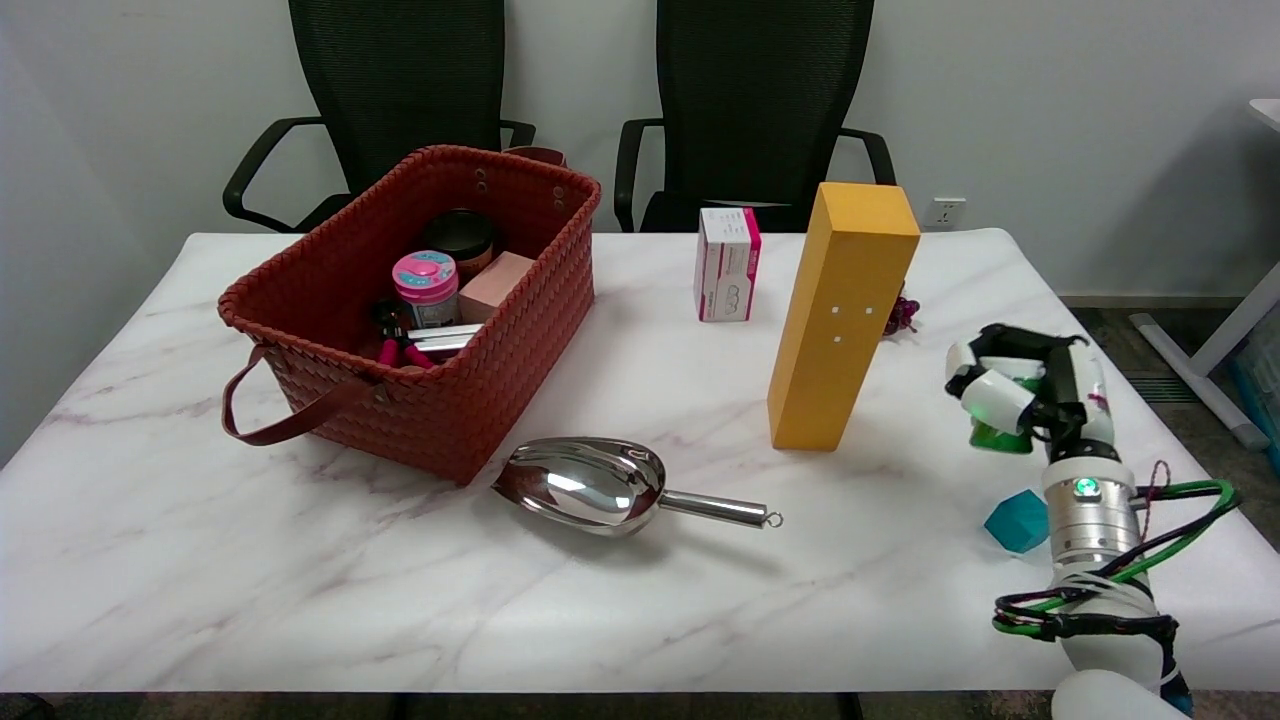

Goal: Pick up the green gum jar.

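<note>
The green gum jar point(1000, 436) is sitting inside the grasp of the right hand point(1025, 395), clear of the table point(640, 600), with only its lower green body showing beneath the fingers point(996, 398). The hand is wrapping the jar from the side, fingers curling closed around it, so most of the jar is being hidden; whether a lid is showing cannot be told. The wrist is pointing about level toward the far side of the table, a green light glowing on the silver cuff.

Just below the hand and beside the wrist, a teal block point(1017, 520) is lying on the marble. To the hand's left, a tall yellow box point(842, 318) is standing upright, near but apart from the hand. Behind that box, a small dark purple item point(902, 314) is peeking out; what it is cannot be made out. Farther left and farther back, a white and pink carton point(727, 264) is standing upright. Well to the left of the hand, toward the table's near side, a steel scoop point(610, 486) is lying with its handle pointing toward the hand. Beyond the scoop, at the far left, a red woven basket point(480, 400) is holding a pink-lidded jar point(426, 288), a dark tin point(460, 236), a pink block point(497, 283) and other small items.
</note>
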Motion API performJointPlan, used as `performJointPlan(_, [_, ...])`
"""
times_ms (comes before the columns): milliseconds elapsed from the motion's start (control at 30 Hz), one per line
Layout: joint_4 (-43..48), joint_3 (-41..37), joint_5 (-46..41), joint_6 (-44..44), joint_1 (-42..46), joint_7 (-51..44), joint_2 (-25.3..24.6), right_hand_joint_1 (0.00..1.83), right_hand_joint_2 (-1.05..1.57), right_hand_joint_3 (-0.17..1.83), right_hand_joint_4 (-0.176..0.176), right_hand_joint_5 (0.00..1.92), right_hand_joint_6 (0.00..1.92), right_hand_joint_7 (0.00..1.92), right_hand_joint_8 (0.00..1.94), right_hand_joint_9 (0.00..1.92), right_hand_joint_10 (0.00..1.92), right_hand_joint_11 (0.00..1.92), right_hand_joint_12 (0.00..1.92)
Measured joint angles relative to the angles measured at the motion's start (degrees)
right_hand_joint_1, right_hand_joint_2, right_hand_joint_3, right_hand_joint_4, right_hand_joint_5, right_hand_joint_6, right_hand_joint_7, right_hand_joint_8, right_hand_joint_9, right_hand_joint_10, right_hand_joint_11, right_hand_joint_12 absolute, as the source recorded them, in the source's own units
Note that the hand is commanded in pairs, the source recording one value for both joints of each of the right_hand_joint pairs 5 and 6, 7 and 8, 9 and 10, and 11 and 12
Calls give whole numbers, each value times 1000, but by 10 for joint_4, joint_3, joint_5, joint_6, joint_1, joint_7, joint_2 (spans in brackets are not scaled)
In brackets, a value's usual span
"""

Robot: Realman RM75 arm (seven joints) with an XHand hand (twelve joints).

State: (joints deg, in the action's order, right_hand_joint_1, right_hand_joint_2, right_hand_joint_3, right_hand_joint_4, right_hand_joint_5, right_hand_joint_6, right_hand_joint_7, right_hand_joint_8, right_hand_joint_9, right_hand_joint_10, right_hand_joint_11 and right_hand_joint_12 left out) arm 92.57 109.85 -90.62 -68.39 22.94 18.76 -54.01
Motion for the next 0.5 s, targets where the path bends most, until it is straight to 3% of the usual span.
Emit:
performJointPlan(333, [3,-25,42,-43,-13,4,4,1194,1571,1357,0,1181,1181,1497,1497,1481,1481,1466,1466])
performJointPlan(500, [10,-45,64,-54,-25,5,9,1226,1571,1343,0,1214,1214,1547,1547,1573,1573,1597,1597])
